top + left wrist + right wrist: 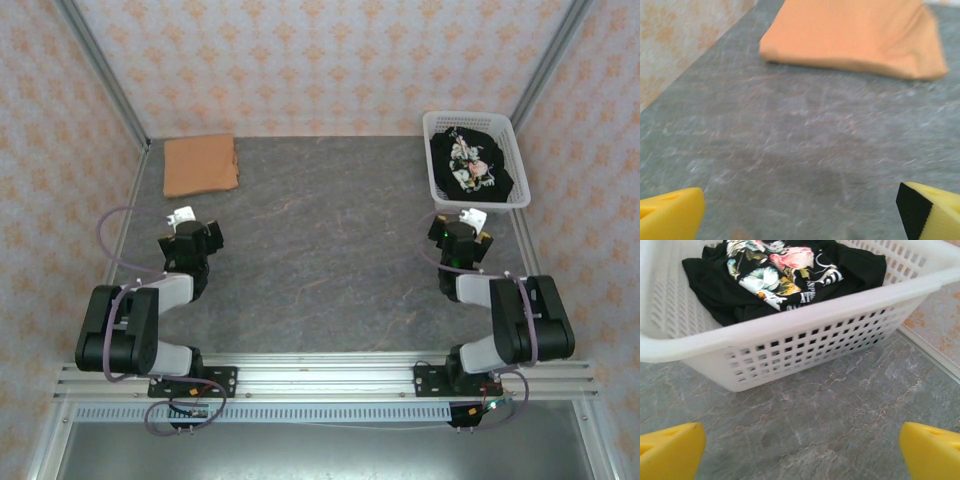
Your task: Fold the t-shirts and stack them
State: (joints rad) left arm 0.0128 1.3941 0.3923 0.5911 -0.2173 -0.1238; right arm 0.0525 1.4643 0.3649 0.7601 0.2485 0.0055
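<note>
In the top view, the light orange-tan t-shirt lies folded flat at the far left corner of the grey marbled table, close to the patterned wall. The black t-shirt lies inside the white lattice basket at the far right corner. The left gripper points toward the orange shirt from just on the near side, apart from it. The right gripper sits just before the basket's near wall. In the left wrist view, the left gripper has its yellow fingers set wide at the bottom corners, with only bare table between them. The orange-tan t-shirt rests ahead with a thick folded edge facing the camera, touching neither finger. In the right wrist view, the right gripper is likewise spread wide and holds nothing, above bare table. The basket stands just ahead. The black t-shirt is bunched inside it, with its pink-and-white floral print facing up.
</note>
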